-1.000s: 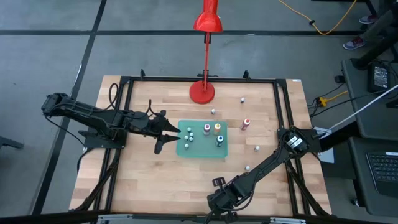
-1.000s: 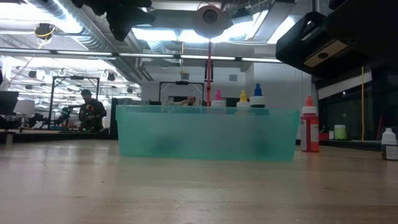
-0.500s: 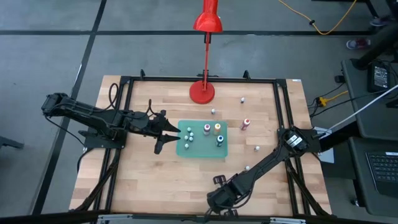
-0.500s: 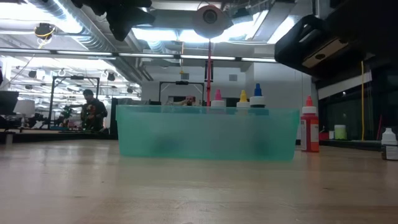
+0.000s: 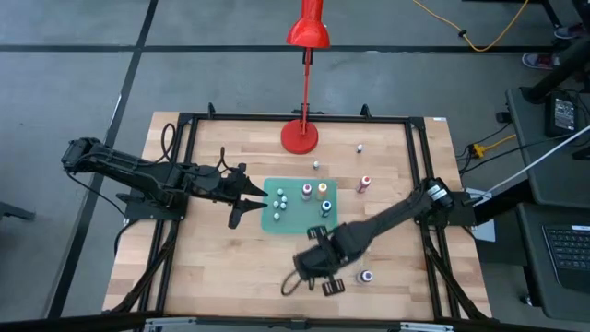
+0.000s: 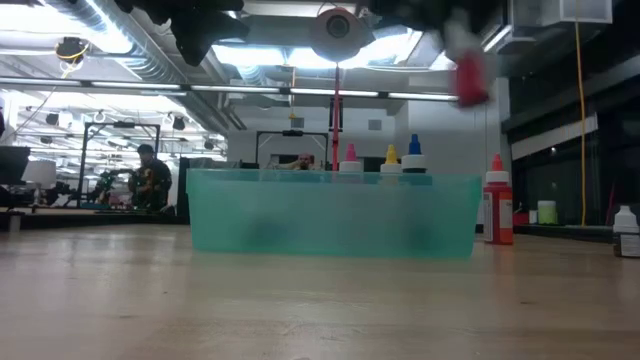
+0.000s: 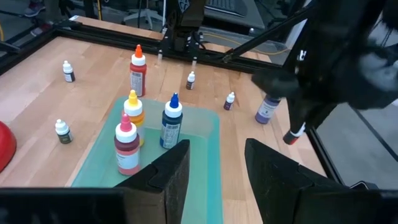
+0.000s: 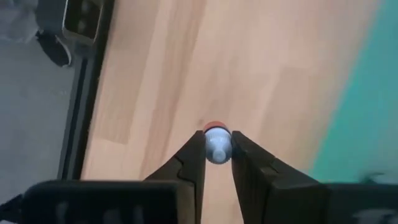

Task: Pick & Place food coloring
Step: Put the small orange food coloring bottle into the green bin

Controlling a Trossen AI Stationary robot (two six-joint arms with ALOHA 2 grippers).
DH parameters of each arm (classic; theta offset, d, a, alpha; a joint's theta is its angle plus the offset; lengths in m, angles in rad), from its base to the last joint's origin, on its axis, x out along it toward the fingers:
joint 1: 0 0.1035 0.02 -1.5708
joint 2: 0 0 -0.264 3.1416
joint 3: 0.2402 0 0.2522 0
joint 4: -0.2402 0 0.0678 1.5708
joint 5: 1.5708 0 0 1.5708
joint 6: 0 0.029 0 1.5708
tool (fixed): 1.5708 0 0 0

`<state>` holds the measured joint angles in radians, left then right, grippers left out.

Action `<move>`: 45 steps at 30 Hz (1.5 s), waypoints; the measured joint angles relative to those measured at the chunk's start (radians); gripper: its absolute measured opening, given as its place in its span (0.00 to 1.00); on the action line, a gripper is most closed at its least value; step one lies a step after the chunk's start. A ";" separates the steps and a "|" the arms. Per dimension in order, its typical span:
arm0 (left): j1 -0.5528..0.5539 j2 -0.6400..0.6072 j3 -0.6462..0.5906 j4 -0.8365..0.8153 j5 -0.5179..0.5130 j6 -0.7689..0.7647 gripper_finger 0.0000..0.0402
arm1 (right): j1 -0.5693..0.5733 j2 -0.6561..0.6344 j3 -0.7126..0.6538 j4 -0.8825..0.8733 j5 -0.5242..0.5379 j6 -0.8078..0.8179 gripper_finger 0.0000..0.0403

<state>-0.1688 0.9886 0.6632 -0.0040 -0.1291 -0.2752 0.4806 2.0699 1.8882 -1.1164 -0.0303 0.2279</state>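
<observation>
Teal tray (image 5: 297, 224) lies just beyond the right tool (image 8: 217, 154), which pinches a small white-capped food coloring bottle (image 8: 217, 146) above bare surface (image 5: 212, 267); left tool (image 7: 214, 163) waits half-open, empty, over tray's edge.

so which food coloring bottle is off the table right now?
The small white-capped bottle pinched in the right claw, above bare wood beside the teal tray. The others stand in the tray or on the table.

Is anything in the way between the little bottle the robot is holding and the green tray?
Nothing visible. The right gripper is shut on a small bottle above bare wood, near the green tray. The left gripper hangs open at the tray's other side.
</observation>
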 joint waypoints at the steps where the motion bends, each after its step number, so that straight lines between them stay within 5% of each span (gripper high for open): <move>1: 0.000 0.000 0.000 0.000 0.000 0.000 0.37 | -0.017 0.001 0.030 -0.023 0.002 -0.016 0.16; 12: -0.001 0.000 0.000 0.000 0.054 0.000 0.38 | -0.251 0.002 0.197 -0.094 0.004 -0.161 0.17; 19: -0.001 -0.010 0.000 0.002 0.094 -0.025 0.38 | -0.353 0.004 0.103 0.002 -0.013 -0.308 0.16; 33: -0.001 -0.140 0.000 0.000 -0.141 -0.010 0.37 | -0.399 0.004 -0.163 0.332 -0.114 -0.404 0.17; 45: -0.001 -0.153 0.000 0.000 -0.179 -0.026 0.37 | -0.431 0.022 -0.229 0.444 -0.112 -0.443 0.17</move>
<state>-0.1696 0.8352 0.6636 -0.0044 -0.3086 -0.3017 0.0499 2.0916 1.6596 -0.6724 -0.1426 -0.2150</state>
